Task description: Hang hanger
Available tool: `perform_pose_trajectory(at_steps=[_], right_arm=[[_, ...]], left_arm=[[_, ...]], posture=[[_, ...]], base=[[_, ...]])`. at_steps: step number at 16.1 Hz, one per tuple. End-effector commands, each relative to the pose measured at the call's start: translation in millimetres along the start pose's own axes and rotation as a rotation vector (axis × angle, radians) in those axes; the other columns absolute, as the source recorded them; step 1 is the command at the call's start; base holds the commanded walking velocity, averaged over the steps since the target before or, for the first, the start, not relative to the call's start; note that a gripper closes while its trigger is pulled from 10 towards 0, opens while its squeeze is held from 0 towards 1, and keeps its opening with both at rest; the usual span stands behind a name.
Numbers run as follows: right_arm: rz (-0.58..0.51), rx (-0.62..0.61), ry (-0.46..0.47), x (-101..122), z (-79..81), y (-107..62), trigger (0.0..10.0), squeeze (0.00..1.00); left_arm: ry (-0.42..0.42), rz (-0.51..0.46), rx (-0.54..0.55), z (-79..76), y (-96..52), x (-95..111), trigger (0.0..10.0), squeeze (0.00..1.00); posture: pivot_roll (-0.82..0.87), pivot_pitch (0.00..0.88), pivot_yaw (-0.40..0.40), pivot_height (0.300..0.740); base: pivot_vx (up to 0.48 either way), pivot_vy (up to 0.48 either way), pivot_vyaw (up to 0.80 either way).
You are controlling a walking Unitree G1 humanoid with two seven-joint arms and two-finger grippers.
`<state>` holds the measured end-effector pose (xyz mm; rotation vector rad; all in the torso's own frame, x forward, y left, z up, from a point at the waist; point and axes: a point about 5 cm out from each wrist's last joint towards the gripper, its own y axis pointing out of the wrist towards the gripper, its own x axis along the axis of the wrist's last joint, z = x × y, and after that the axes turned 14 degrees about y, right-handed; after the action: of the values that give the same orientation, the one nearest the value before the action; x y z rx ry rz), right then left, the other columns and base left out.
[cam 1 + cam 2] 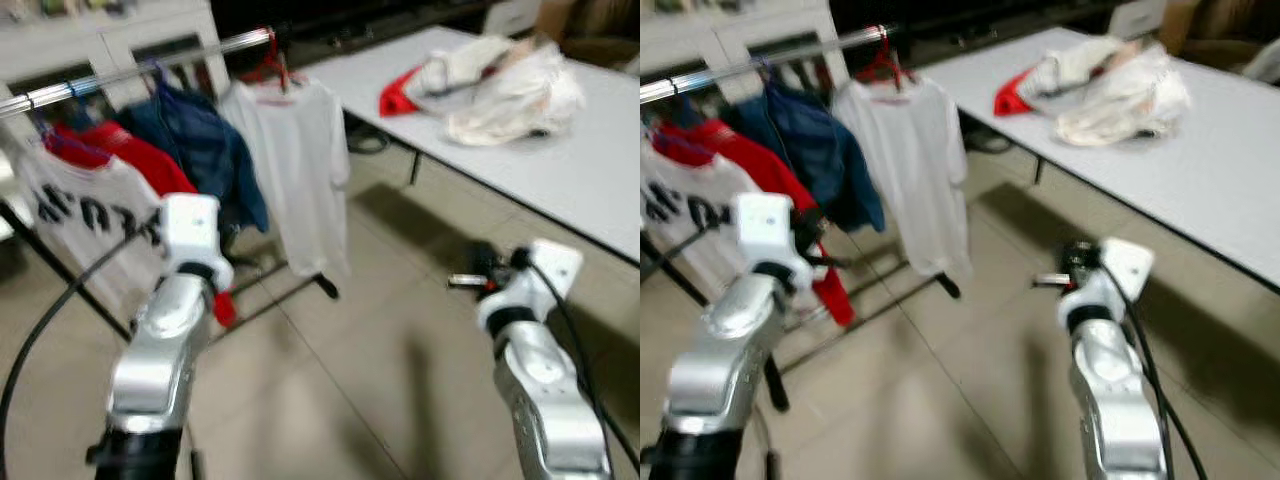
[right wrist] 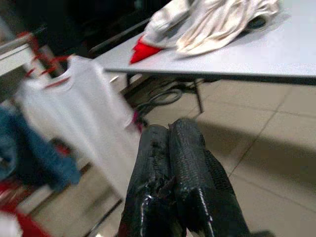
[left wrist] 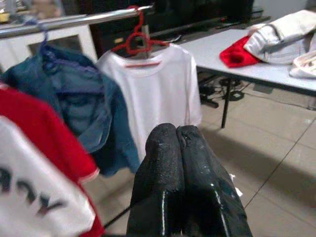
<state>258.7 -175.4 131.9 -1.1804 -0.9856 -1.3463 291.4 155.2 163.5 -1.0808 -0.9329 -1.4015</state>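
Observation:
A red hanger [image 3: 138, 42] carrying a white T-shirt [image 1: 300, 170] hangs at the right end of the silver rail [image 1: 120, 75] of a clothes rack. Beside it on the rail are a blue denim jacket [image 1: 205, 150], a red shirt [image 1: 140, 160] and a white shirt with black letters [image 1: 80, 215]. My left gripper [image 3: 177, 129] is shut with nothing in it, held low in front of the rack and apart from the clothes. My right gripper [image 2: 169, 127] is also shut and holds nothing, over the floor between the rack and the table.
A long white table [image 1: 560, 170] stands at the right, with a pile of light clothes [image 1: 500, 90] and a red garment [image 1: 400, 98] on it. The rack's black foot [image 1: 325, 288] reaches onto the tiled floor. White cabinets stand behind the rack.

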Motion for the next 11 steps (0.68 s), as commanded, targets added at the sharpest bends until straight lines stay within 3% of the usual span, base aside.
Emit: perform_pose_trajectory(at_steps=[1,3,7,8,11], right_arm=[[-0.04,-0.01,0.012,5,4.9,4.3,10.0,0.0],[-0.058,-0.01,0.036,6,3.1,7.2,10.0,0.0],[0.077,-0.07,0.207,-1,-4.7,8.6,10.0,0.0],[0.073,-0.067,0.209,0,-4.5,9.4,10.0,0.0],[-0.018,0.062,0.074,10,7.9,13.6,10.0,0.0]], left_arm=[[0.015,0.006,0.011,4.9,1.0,-1,10.0,0.0],[0.004,0.011,0.017,4.7,1.1,-2,10.0,0.0],[-0.002,0.013,0.029,2.9,0.2,-2,10.0,0.0],[-0.003,0.013,0.033,2.9,-0.2,-2,10.0,0.0],[-0.006,0.012,0.048,2.9,-3.6,-3,10.0,0.0]], posture=[[-0.05,0.029,0.075,0.74],[-0.06,0.029,0.071,0.74],[-0.06,0.026,0.041,0.74],[-0.06,0.028,0.036,0.74],[-0.06,0.031,0.012,0.74]], base=[[0.442,0.0,0.0],[0.444,0.0,0.0],[0.443,0.0,0.0],[0.446,0.0,0.0],[0.445,0.0,0.0]])
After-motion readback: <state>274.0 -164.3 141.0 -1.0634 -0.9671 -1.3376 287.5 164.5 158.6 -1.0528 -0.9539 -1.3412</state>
